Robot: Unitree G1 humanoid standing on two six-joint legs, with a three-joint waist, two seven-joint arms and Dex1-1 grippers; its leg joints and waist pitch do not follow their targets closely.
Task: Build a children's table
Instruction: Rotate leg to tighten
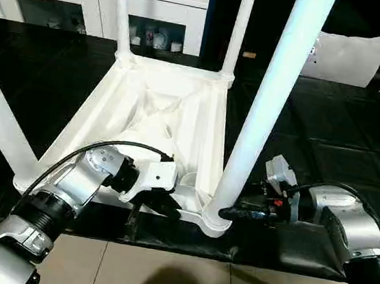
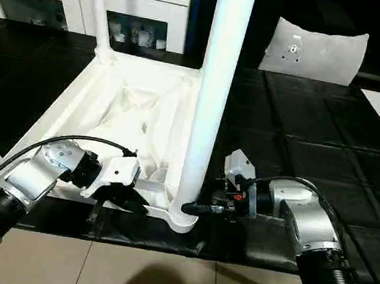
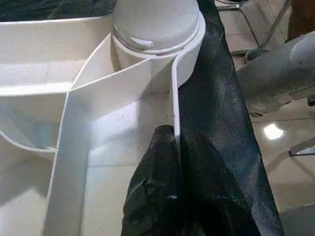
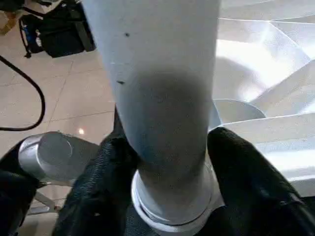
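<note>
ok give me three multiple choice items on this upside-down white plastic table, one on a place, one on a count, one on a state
1. Where is the right gripper?
A. at the foot of the near white tapered tube leg, by its round corner socket
B. on the white cabinet
C. on the tiled floor

2. How many legs stand in the white plastic table top?
A. one
B. two
C. four

3. How is the left gripper?
A. wide open above the table
B. shut on the thin near rim of the top
C. shut on a leg

Answers: 1 A, the right wrist view shows its fingers either side of the leg's base. 2 C, the left eye view shows a leg at each corner. 3 B, the left wrist view shows the fingers pinching the rim.
</note>
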